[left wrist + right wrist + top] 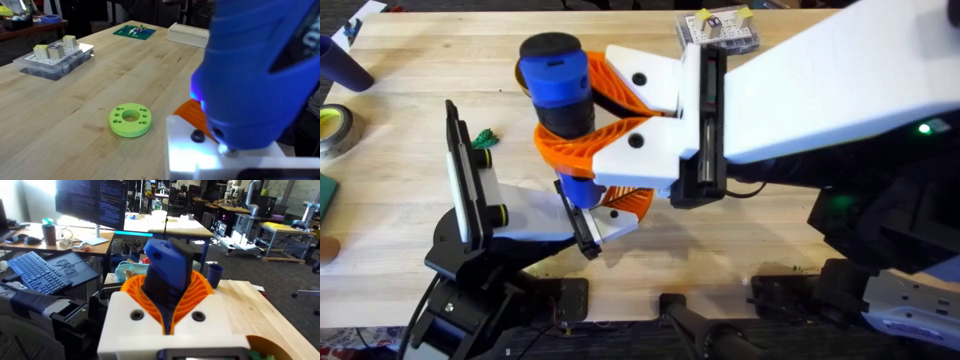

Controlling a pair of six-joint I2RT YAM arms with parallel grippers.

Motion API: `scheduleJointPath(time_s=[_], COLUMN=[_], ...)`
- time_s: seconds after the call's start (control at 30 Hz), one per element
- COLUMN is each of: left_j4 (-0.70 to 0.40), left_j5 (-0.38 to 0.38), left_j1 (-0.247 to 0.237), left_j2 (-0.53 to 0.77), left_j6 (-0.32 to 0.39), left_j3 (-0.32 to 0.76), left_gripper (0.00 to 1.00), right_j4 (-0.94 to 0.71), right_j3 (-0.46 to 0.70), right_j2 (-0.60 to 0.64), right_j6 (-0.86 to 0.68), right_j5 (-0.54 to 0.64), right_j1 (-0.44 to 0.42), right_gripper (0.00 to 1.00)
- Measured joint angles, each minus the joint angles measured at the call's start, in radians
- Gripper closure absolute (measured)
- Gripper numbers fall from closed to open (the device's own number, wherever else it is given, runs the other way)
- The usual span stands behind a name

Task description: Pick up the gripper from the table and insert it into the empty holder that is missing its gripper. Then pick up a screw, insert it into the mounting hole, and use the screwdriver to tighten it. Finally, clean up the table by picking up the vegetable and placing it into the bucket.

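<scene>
The right arm's hand [582, 125], orange lattice fingers on white mounts, clamps the thick blue black-capped screwdriver [558, 85] upright over the white holder [495, 205], hiding its tip; the left hand's state can't be told. A grey tape roll [335, 130] lies on the wooden surface [410, 80].

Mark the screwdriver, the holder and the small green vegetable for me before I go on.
screwdriver [556, 72]: overhead view, on the blue handle just under the black cap.
holder [516, 212]: overhead view, on its white body beside the black plate.
vegetable [485, 137]: overhead view, on the green piece by the plate's upper end.
</scene>
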Motion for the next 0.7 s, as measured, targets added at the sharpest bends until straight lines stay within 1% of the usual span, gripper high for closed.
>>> scheduleJointPath(time_s=[0.1,0.3,0.43,0.7], left_j4=[0.002,0.003,0.003,0.003], left_j5=[0.000,0.000,0.000,0.000], left_j1=[0.000,0.000,0.000,0.000], left_j2=[0.000,0.000,0.000,0.000], left_j6=[-0.001,-0.001,-0.001,-0.001], left_j3=[0.000,0.000,0.000,0.000], left_gripper=[0.983,0.983,0.983,0.983], right_j4=[-0.001,0.077,0.083,0.087], right_j3=[0.000,-0.012,-0.012,-0.013], right_j2=[0.001,0.003,-0.019,-0.030], right_j6=[-0.001,-0.012,-0.018,-0.035], right_j5=[0.005,0.048,0.092,0.117], right_j1=[-0.001,-0.001,-0.001,-0.001], right_gripper=[0.955,0.953,0.954,0.955])
